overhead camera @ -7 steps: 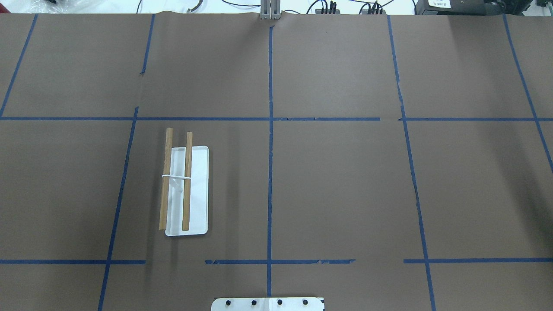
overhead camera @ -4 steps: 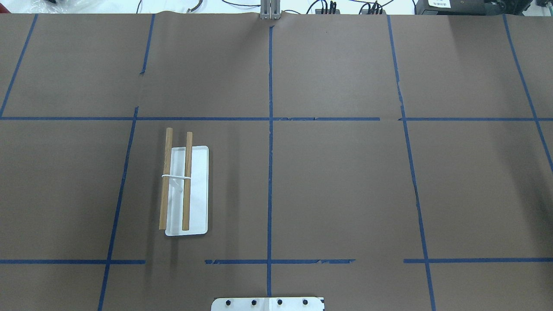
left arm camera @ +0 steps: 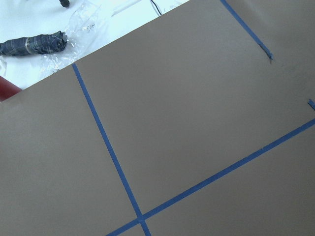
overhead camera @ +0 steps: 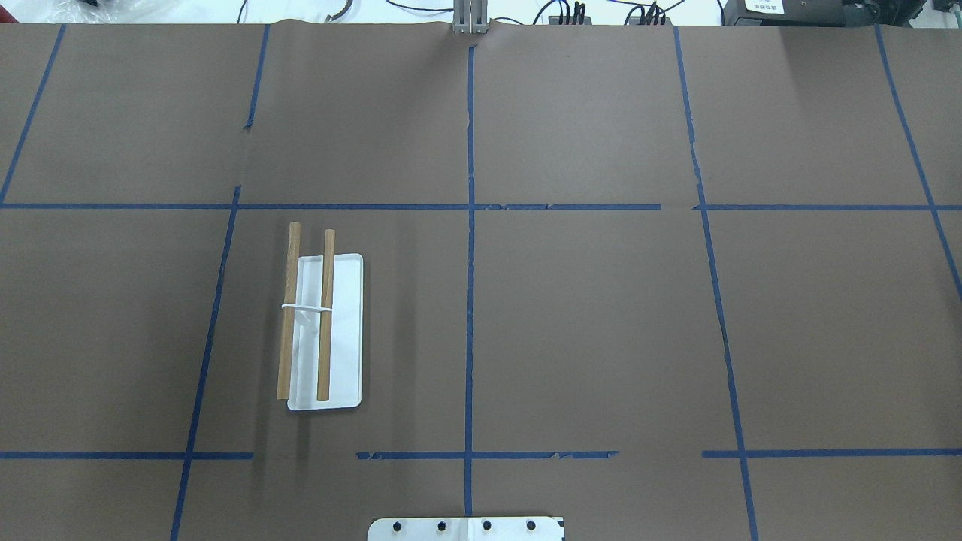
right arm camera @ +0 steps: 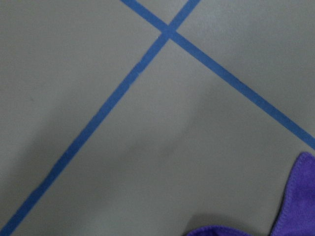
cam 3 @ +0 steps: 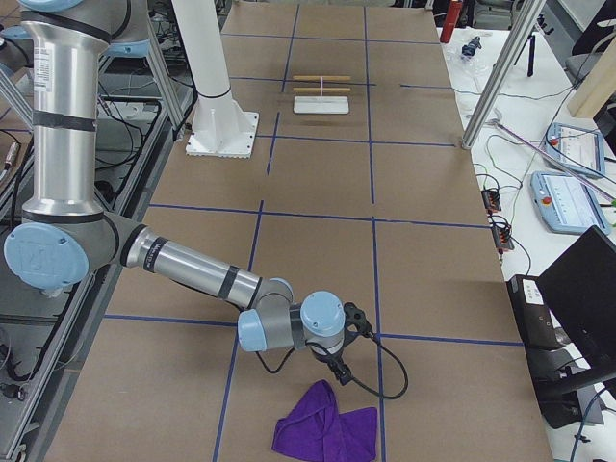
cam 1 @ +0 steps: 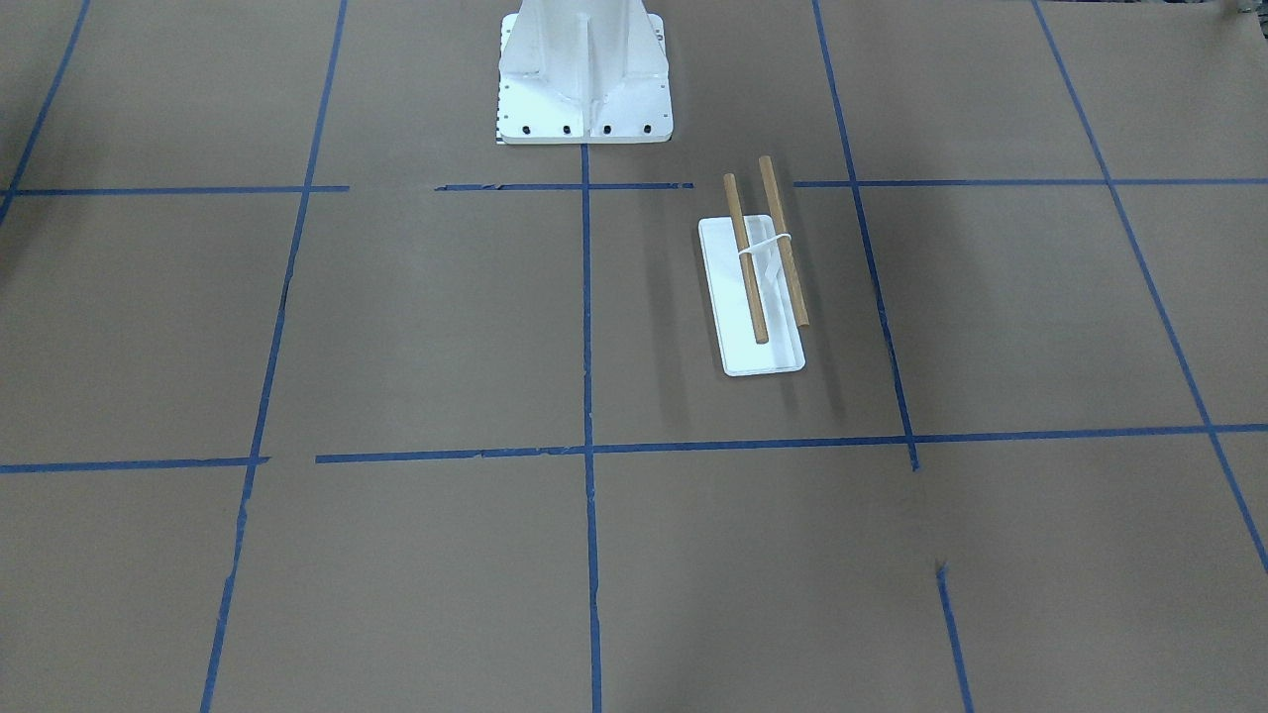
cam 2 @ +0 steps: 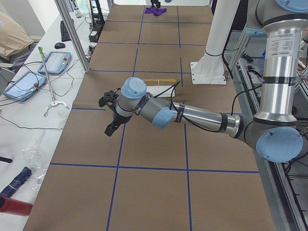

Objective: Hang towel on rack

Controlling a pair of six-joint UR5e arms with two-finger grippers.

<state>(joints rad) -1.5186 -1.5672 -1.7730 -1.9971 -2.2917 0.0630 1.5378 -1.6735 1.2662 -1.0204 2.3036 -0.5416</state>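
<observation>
Bench paper is brown and gridded with blue tape.

At the robot's left end, the left arm stretches high over the paper. The left tool hangs above the surface close to a tape line. Only the side camera shows it, so I cannot tell whether its fingers stand wide or narrow. The left wrist camera looks down on paper and a tape crossing. At the bench edge it also catches a clear plastic bag beside a dark rolled bundle.

Next comes the rack, in the left half of the overhead view, near the left arm but apart from it. Its flat white base sits on the paper. Its two wooden dowels run parallel, away from the robot, joined at mid-length by a white bracket.

At the centre stands the white pedestal, bolted down at the robot's edge.

At the right end, well apart from the rack, the purple towel lies crumpled on the paper. The right tool is low, just beside the towel's near edge. It does not touch the cloth, but I cannot tell how its fingers stand. The right wrist camera shows a towel corner at its lower right.
</observation>
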